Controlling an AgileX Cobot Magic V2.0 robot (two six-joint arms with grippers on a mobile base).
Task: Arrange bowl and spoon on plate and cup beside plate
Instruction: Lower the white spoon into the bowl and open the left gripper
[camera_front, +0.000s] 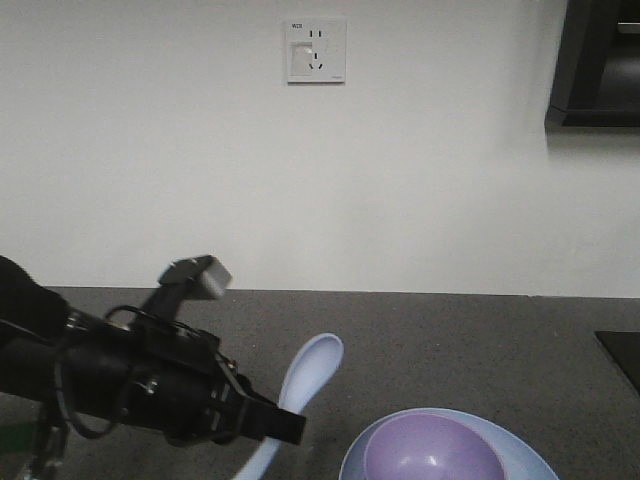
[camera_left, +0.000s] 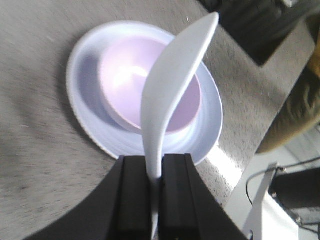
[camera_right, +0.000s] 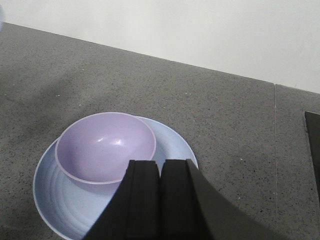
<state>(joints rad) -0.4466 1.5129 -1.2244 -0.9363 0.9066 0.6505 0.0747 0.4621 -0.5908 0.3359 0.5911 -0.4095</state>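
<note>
Clearly the left gripper (camera_left: 155, 175) has its jaws clamped on the short handle of the spoon (camera_left: 170, 85), with the pale scoop pointing up and away from the fingers. In the front view the same gripper (camera_front: 282, 425) reaches in from the left edge of the table (camera_front: 480, 340), and the spoon (camera_front: 312, 365) stands tilted, scoop uppermost, just left of the plate (camera_front: 525, 450). It looks to be lifted off the tabletop, though the height is hard to judge from these angles.

The plate (camera_right: 175, 145) rests flat on the grey speckled table, well apart from the back edge where the surface meets the white wall. The bowl (camera_right: 105, 145) sits upright on the plate, off-centre towards its rear left rim as the right wrist camera sees it, and holds nothing. From the left wrist camera the scoop crosses in front of the bowl (camera_left: 125, 75) and the plate (camera_left: 85, 75).

The right gripper (camera_right: 160, 200) hangs over the near rim of the plate with its two black fingers (camera_right: 142, 200) pressed together and nothing between them.

A white wall socket (camera_front: 315, 50) is mounted above the back edge of the table.
</note>
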